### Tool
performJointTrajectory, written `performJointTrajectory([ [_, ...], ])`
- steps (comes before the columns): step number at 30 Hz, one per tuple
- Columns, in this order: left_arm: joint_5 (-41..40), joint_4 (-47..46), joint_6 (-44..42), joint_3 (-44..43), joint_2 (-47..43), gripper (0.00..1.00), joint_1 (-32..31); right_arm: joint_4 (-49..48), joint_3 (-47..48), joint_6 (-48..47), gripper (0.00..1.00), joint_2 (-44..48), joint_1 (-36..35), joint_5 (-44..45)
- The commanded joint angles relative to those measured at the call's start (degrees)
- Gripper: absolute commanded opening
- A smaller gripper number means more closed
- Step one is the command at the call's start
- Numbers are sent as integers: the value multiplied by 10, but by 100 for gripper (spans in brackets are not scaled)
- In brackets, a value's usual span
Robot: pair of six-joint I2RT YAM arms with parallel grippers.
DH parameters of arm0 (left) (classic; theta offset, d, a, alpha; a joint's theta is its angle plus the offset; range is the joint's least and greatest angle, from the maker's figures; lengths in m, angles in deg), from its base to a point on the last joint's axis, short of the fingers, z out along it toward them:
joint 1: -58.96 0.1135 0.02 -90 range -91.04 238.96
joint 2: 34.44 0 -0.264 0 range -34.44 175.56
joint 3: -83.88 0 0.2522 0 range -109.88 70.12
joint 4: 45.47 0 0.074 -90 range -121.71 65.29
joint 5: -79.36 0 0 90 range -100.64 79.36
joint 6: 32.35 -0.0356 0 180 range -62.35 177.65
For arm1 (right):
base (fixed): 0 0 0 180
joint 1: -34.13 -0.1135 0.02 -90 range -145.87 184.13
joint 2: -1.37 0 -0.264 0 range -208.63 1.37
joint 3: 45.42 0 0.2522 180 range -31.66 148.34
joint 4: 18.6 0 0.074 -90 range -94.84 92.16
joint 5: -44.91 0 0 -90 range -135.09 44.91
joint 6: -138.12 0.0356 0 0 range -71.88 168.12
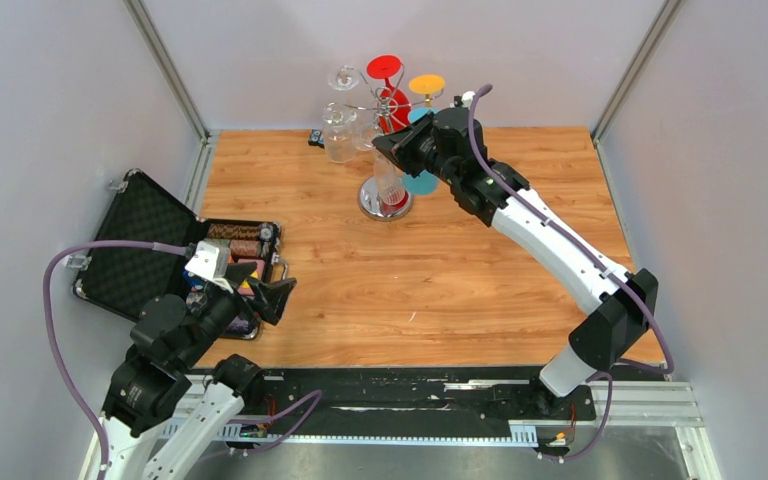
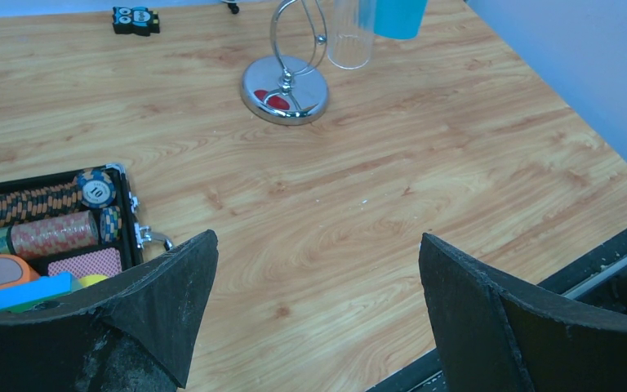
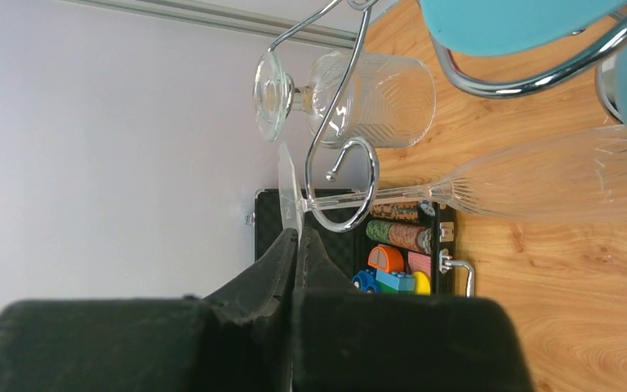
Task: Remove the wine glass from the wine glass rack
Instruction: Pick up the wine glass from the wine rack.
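Note:
The chrome wine glass rack [image 1: 385, 203] stands at the back of the table, with several glasses hanging upside down from its hooks. My right gripper [image 1: 400, 150] is at the rack and shut on the thin round foot [image 3: 288, 192] of a clear flute wine glass [image 3: 555, 188]. The flute's stem sits in a curled hook [image 3: 373, 180]. My left gripper [image 1: 270, 295] is open and empty, high over the table near the front left; its wrist view shows the rack's mirrored base [image 2: 286, 90] far ahead.
A clear goblet [image 3: 367, 98], a red glass [image 1: 388, 85], an orange one [image 1: 426, 85] and a teal one [image 1: 420, 182] also hang on the rack. An open black case [image 1: 140, 240] with chips and toys lies at left. A small owl figure [image 2: 135, 20] sits at the back.

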Motion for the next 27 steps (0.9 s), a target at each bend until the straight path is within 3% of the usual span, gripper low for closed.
performJointTrajectory([
  [1,-8,-16,-2,2,-4,100,-1,-27,32,16,0,-9,-3,-5],
  [27,-8,-14,-1,3,-7,100,-1,-36,56,55,0,-34,1,46],
])
